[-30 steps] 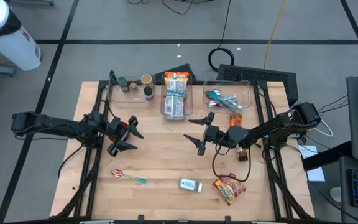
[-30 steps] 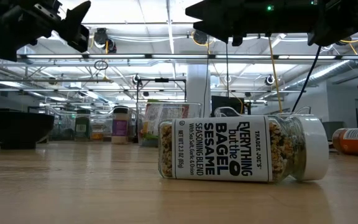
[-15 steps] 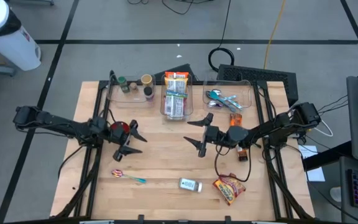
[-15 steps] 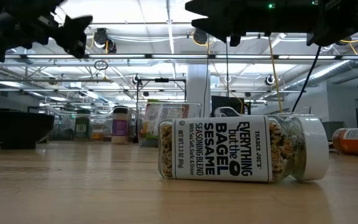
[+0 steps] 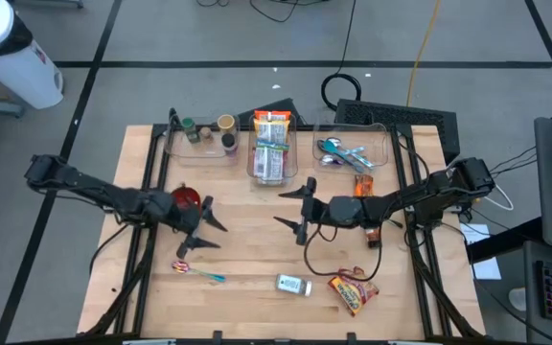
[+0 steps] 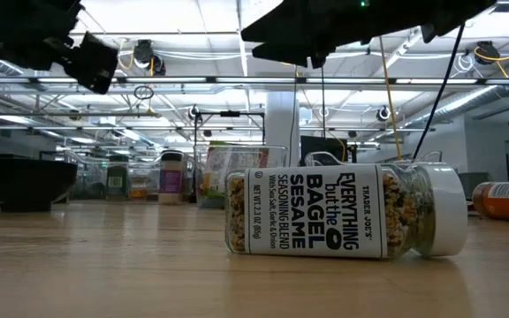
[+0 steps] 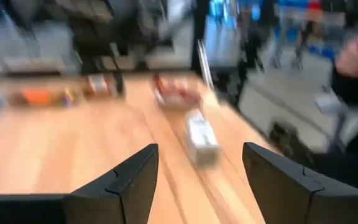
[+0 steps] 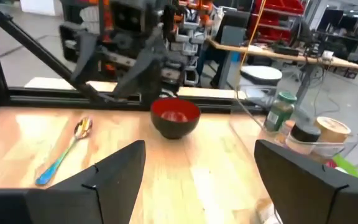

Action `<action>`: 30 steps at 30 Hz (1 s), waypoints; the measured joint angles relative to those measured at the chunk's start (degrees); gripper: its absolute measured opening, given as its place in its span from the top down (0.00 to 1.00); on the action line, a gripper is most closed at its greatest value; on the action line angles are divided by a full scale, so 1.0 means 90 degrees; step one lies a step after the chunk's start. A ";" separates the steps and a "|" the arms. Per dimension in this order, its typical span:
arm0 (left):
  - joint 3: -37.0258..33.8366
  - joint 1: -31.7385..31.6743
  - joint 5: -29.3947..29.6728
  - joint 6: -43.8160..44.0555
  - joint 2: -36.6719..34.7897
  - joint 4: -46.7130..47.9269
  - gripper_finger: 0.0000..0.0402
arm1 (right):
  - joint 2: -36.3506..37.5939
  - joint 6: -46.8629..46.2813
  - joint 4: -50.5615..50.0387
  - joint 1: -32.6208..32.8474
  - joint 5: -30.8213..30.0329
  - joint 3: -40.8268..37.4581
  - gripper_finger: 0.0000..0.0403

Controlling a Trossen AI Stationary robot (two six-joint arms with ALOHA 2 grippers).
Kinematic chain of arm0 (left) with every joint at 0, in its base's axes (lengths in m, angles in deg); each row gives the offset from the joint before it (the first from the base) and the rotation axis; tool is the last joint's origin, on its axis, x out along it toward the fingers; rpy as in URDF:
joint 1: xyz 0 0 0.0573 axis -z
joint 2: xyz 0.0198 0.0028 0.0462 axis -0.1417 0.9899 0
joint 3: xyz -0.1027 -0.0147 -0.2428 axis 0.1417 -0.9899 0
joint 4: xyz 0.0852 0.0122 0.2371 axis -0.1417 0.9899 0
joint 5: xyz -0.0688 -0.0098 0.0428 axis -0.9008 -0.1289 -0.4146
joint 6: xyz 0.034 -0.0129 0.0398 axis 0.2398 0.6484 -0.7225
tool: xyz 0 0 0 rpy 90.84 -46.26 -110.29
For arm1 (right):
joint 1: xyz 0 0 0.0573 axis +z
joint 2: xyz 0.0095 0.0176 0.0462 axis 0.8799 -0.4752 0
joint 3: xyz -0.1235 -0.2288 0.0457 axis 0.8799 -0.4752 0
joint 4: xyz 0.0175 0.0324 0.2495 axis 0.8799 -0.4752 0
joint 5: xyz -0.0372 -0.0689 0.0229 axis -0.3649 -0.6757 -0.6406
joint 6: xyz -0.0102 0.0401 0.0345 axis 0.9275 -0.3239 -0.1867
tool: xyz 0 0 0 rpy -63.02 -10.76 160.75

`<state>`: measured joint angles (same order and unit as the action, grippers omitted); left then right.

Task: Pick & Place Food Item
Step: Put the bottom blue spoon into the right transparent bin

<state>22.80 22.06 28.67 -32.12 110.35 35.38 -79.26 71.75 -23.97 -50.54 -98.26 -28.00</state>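
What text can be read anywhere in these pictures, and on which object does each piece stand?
On the clear glass seasoning jar with the white lid, lying on its side on the wooden table:
"TRADER JOE'S"
"EVERYTHING but the BAGEL SESAME"
"SEASONING BLEND"
"With Sea Salt, Garlic & Onion"
"NET WT. 2.3 OZ (65g)"

The orange snack packet, the packets in the clear middle bin and the small jars behind: print too small to read.
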 joint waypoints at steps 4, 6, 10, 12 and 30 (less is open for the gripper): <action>0.0918 0.0531 0.0578 0.0263 0.0002 0.2618 0.41 | 0.0000 -0.0073 -0.0192 0.0005 0.0007 0.0006 0.27; 0.1336 0.0864 0.1060 0.0489 0.0010 0.3768 0.41 | 0.0000 -0.0073 -0.0206 0.0005 0.0007 0.0006 0.27; 0.1717 0.1532 0.1810 0.1079 0.0223 0.4965 0.41 | 0.0000 -0.0073 -0.0251 0.0007 0.0007 0.0006 0.27; 0.1738 0.1818 0.1849 0.1421 0.0437 0.5132 0.41 | 0.0000 -0.0076 -0.0279 0.0007 0.0007 0.0006 0.27; 0.1738 0.3099 0.1323 0.3631 0.2936 0.5047 0.41 | 0.0000 -0.0384 -0.0749 0.0007 -0.0005 0.0006 0.27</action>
<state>38.43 49.96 40.58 0.56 136.78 80.81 -79.26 68.30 -30.71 -50.47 -98.30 -27.95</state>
